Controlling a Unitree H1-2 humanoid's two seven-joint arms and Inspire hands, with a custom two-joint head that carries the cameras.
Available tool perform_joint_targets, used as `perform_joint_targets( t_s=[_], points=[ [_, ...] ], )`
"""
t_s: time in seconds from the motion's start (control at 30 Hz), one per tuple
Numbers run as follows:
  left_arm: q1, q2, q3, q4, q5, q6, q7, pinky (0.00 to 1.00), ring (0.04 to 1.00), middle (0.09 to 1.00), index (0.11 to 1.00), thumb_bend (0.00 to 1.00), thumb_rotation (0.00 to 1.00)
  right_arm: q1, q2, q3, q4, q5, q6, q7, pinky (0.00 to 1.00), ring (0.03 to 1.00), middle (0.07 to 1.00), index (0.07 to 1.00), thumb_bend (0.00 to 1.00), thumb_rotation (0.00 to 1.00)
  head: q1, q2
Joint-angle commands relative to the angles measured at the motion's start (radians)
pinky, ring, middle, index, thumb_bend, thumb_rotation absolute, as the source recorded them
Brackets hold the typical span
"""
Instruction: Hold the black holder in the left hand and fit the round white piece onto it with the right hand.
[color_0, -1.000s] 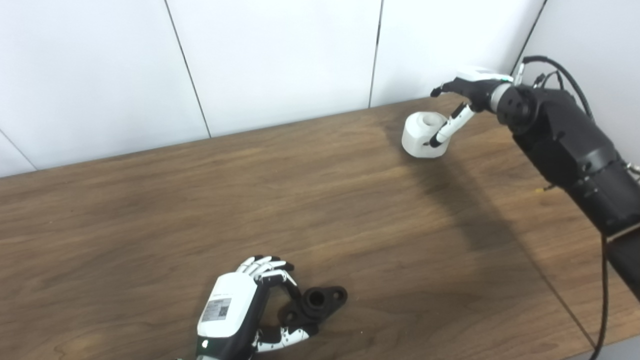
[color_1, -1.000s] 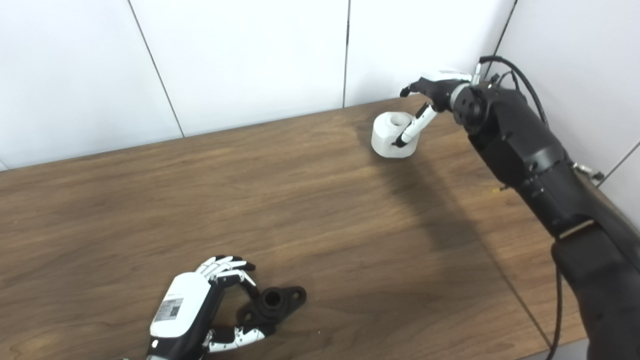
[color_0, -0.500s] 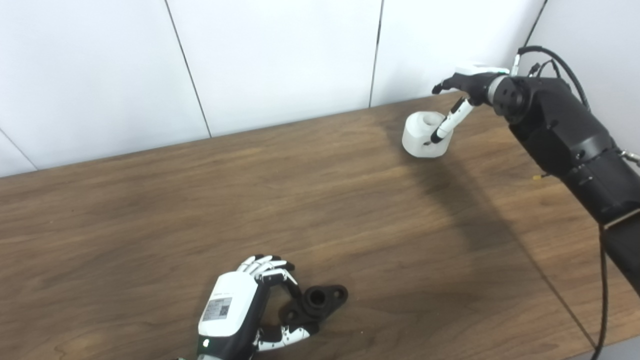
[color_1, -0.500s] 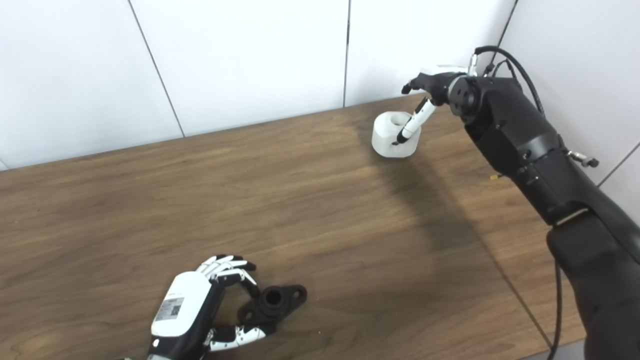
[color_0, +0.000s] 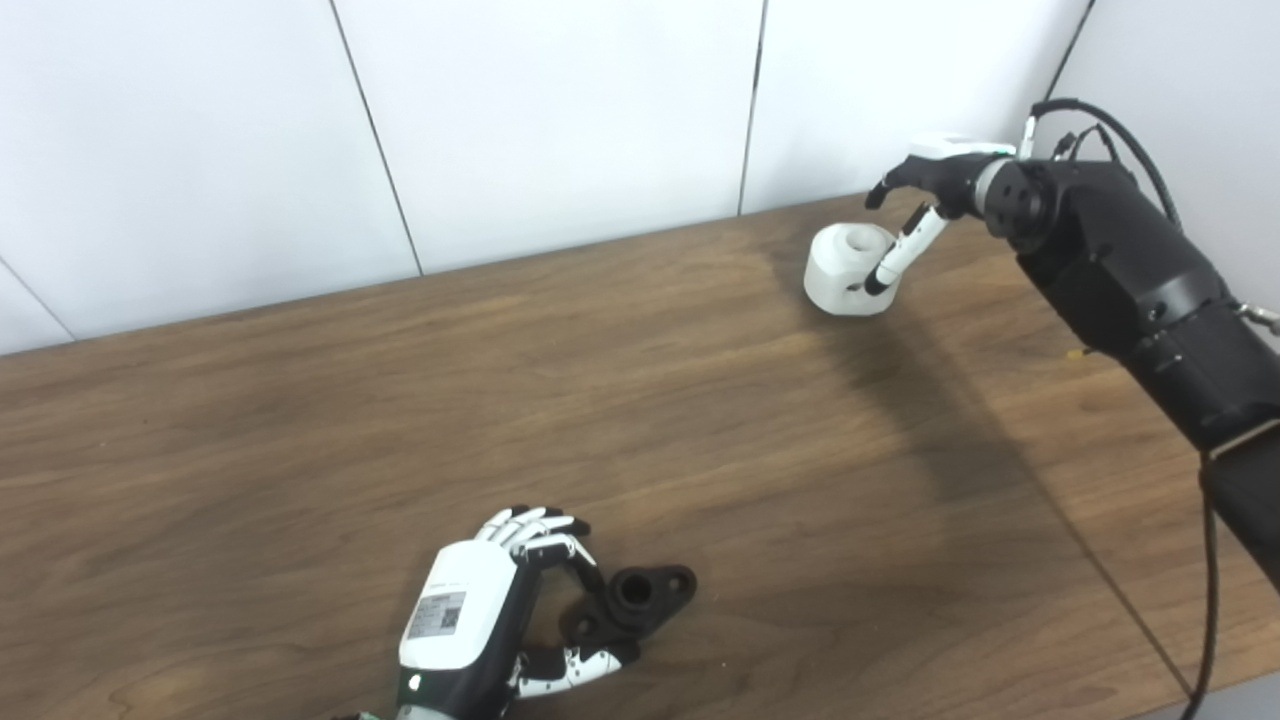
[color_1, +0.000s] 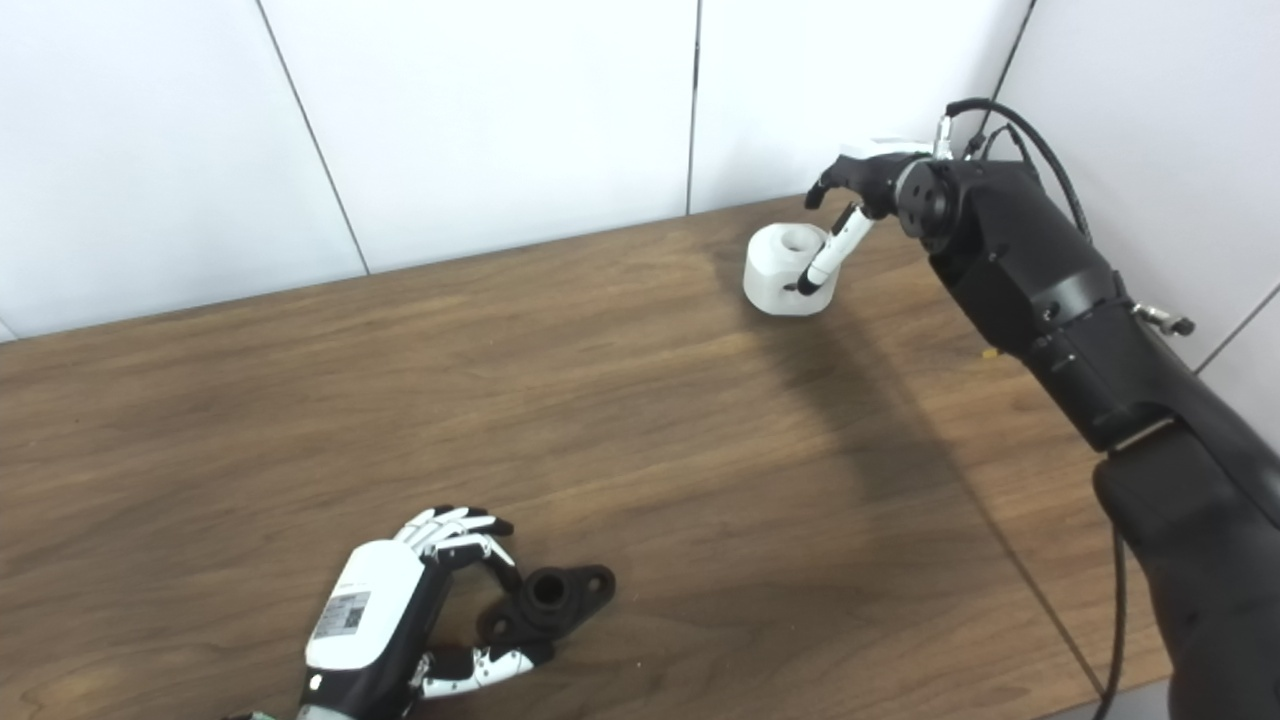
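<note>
**Two hands, two parts, far apart on the tabletop**

White wall panels (color_0: 560, 120) stand behind a brown wood-grain tabletop (color_0: 500, 400); the holder (color_0: 632, 605), black with a round socket in its middle and a lobe at each end, lies flat on the tabletop near the front edge; the left hand (color_0: 490, 620) sits just to the left of the holder, its white back turned up; its fingers (color_0: 540, 528) curl over the holder's near lobe from behind while the thumb (color_0: 570, 668) reaches in from the front, so the hand is cupped around that end; whether it actually grips the holder or only brackets it I cannot tell, since the contact is hidden behind the fingers.

Well apart from the holder, toward the far right corner of the tabletop near the wall, stands the white piece (color_0: 845, 268), a squat round block with a hole in its top; the right hand (color_0: 925, 195) hangs just above and to the right of it; one finger (color_0: 893, 258) slants down across the piece's right face, with its dark tip on or just in front of that face; the other fingers are spread above, clear of the piece, so the hand is unclenched and grasps nothing; the black right arm (color_0: 1140, 300) runs back from that hand toward the lower right; a soft shadow lies on the wood below the white piece.
</note>
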Motion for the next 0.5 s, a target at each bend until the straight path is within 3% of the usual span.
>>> perform_joint_targets(
  t_s=[0.0, 0.47],
  points=[
    [0.015, 0.008, -0.006, 0.05, 0.012, 0.031, -0.038, 0.88, 0.837, 0.771, 0.485, 0.52, 0.05, -0.05, -0.02, -0.003, -0.017, -0.019, -0.018, -0.021, 1.0, 1.0, 0.953, 0.812, 0.93, 0.36, 0.0, 0.0],
    [0.012, 0.004, -0.005, 0.051, -0.001, 0.043, -0.051, 0.89, 0.845, 0.78, 0.485, 0.52, 0.05, -0.052, -0.017, 0.009, -0.001, -0.022, -0.031, -0.019, 1.0, 1.0, 0.952, 0.795, 0.92, 0.35, 0.003, -0.001]
  ],
)
